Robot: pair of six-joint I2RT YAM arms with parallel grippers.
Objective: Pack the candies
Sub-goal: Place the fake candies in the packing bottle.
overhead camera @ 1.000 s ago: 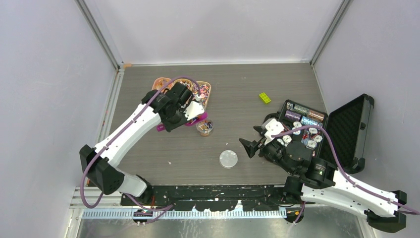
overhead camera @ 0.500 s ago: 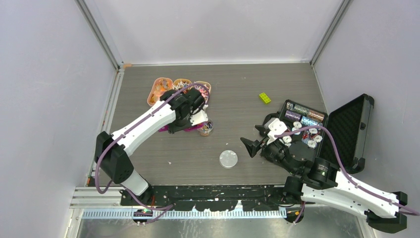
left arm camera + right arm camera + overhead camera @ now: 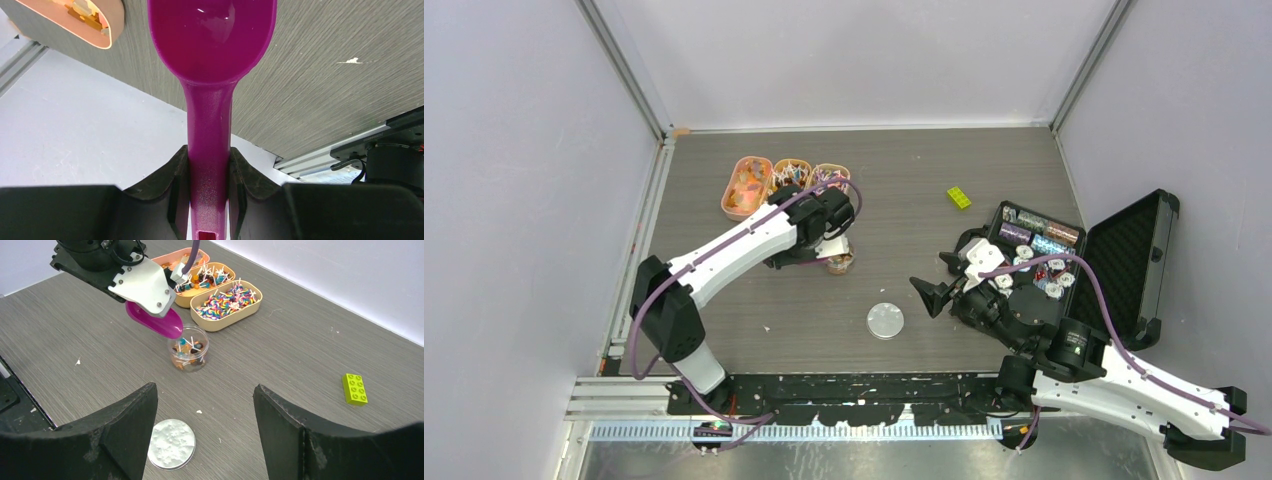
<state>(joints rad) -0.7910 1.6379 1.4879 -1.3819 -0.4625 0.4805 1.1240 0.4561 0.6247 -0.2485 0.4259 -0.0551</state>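
Candies fill three peach trays (image 3: pixel 747 185) at the back left; the right wrist view shows mixed-colour ones (image 3: pixel 225 300) and darker ones (image 3: pixel 205 280). A small clear jar (image 3: pixel 838 260) (image 3: pixel 189 354) holds a few candies. My left gripper (image 3: pixel 209 160) (image 3: pixel 824 235) is shut on the handle of a magenta scoop (image 3: pixel 210 45). The scoop's bowl (image 3: pixel 155 322) hangs tilted at the jar's left rim and looks empty. My right gripper (image 3: pixel 934 290) (image 3: pixel 205 410) stands open above the table, right of the jar, with nothing between its fingers.
A round silvery lid (image 3: pixel 885 321) (image 3: pixel 171 444) lies flat in front of the jar. A yellow-green brick (image 3: pixel 958 198) (image 3: pixel 354 389) lies further right. An open black case (image 3: pixel 1136 262) with poker chips stands at the right edge, behind my right arm.
My left arm has turned the scoop a little, close to the jar. The right arm has stayed put.
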